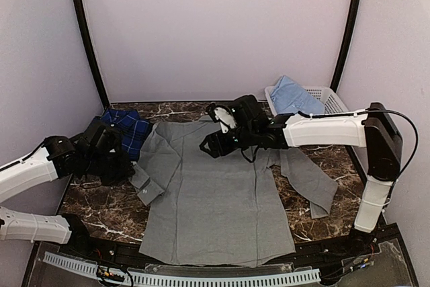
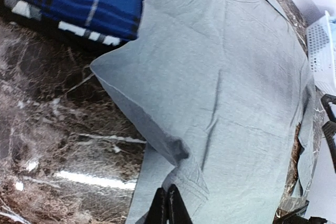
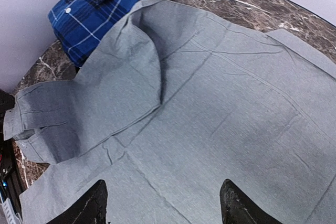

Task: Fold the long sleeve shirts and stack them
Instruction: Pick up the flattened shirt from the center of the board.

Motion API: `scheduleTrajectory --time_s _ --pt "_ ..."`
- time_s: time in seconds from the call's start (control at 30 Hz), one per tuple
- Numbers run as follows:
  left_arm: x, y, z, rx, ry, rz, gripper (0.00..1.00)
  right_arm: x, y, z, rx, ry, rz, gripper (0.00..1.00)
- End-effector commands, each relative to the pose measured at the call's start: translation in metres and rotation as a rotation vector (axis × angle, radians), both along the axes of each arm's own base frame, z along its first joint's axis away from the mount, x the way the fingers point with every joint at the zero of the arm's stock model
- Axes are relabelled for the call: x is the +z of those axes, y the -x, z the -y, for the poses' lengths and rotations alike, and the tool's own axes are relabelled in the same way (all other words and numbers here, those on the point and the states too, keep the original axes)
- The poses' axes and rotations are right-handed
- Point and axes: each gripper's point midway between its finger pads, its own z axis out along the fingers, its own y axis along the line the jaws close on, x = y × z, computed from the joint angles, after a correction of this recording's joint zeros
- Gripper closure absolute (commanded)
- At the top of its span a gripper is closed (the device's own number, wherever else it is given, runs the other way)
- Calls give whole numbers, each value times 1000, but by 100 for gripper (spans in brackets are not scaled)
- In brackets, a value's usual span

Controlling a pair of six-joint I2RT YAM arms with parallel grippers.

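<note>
The grey long sleeve shirt (image 1: pixel 215 199) lies spread flat in the middle of the table, and its left sleeve is folded back with the cuff (image 1: pixel 145 190) at the shirt's left side. My left gripper (image 2: pixel 169 207) is shut on that cuff (image 2: pixel 197 182), raised at the table's left (image 1: pixel 132 174). My right gripper (image 1: pixel 207 144) hovers open over the shirt's upper back (image 3: pixel 210 103), its fingers (image 3: pixel 94 205) wide apart with nothing between them. The navy plaid shirt (image 1: pixel 131 129) lies folded at the far left. The light blue shirt (image 1: pixel 294 95) sits in the basket.
A white lattice basket (image 1: pixel 332 102) stands at the back right. The grey shirt's right sleeve (image 1: pixel 312 179) trails out over the dark marble tabletop (image 1: pixel 94 196). Curtain walls close in the back and both sides.
</note>
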Motion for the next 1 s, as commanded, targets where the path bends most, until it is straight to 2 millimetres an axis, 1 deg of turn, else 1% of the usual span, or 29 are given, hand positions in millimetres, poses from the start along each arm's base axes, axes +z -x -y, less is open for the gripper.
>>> scheduleTrajectory --time_s 0.0,0.17,0.2,0.37,0.47,0.63,0.67,0.7,0.73,0.8,0.87,0.97 --pt "35 -18 34 -141 75 97 100 36 28 -35 134 -152 74 29" --pt "60 -39 58 -200 116 157 100 49 56 -62 238 -223 112 26" --pt "64 -39 65 -228 138 164 100 51 60 -67 254 -234 116 25" --pt "77 -50 89 -306 191 204 100 59 78 -90 344 -296 111 22" --pt "84 -56 100 -354 210 246 100 59 81 -100 369 -320 100 22" --pt "98 -59 111 -416 234 302 100 51 71 -114 363 -307 93 23" --pt "101 -60 113 -423 239 313 100 53 69 -117 364 -310 96 24" --pt "102 -60 115 -436 243 319 100 48 68 -121 367 -305 90 26" --pt "105 -61 116 -439 249 331 100 47 66 -122 365 -300 87 28" --pt "107 -61 117 -447 250 338 100 45 64 -124 357 -295 86 35" --pt "107 -61 117 -452 243 336 100 46 61 -124 342 -295 88 51" --pt "103 -62 116 -447 231 316 100 45 51 -121 288 -284 88 81"
